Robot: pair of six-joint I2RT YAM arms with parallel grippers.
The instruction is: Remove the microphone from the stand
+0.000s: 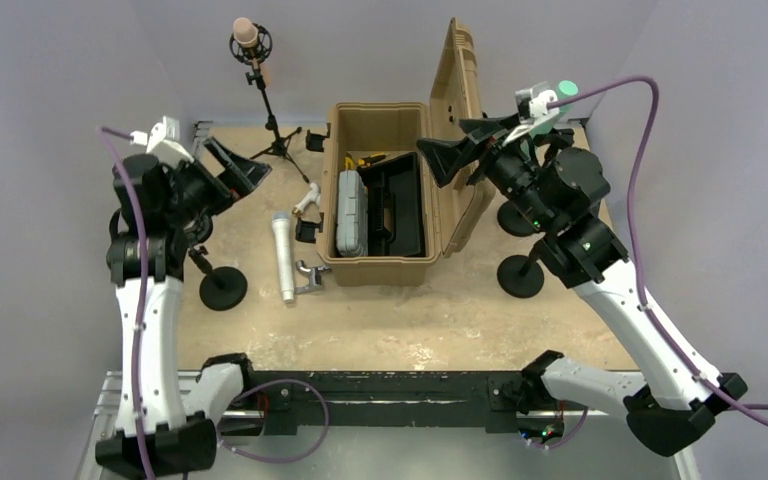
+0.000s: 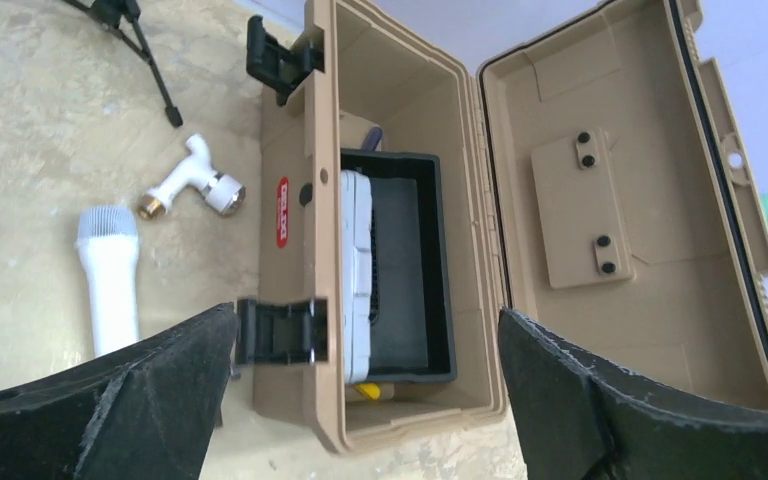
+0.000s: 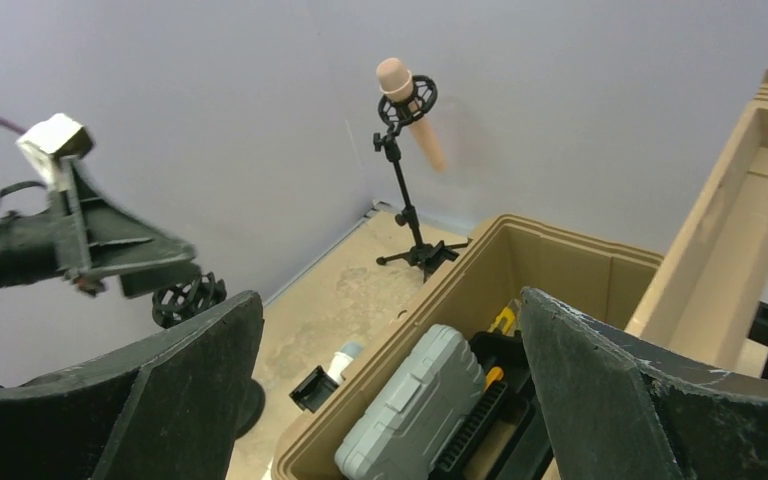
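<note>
- Stand (image 1: 223,288), black, round-based: we log it at lower left of centre in the top view.
- White microphone (image 1: 284,255): flat on the table (image 1: 440,320), left of centre, just left of the toolbox, touched by neither gripper.
- Toolbox (image 1: 375,272), tan: centre frame, lid raised, with a grey case (image 1: 351,212) inside.
- Left gripper (image 2: 367,311): mid-left, jaws spread wide; we find nothing between them.
- Right gripper (image 3: 390,298): over the lid, jaws likewise wide and empty.
- Tan microphone (image 1: 246,33): upper left, seated in the shock mount atop the tripod stand (image 1: 265,100) by the far wall, well apart from both grippers.
</note>
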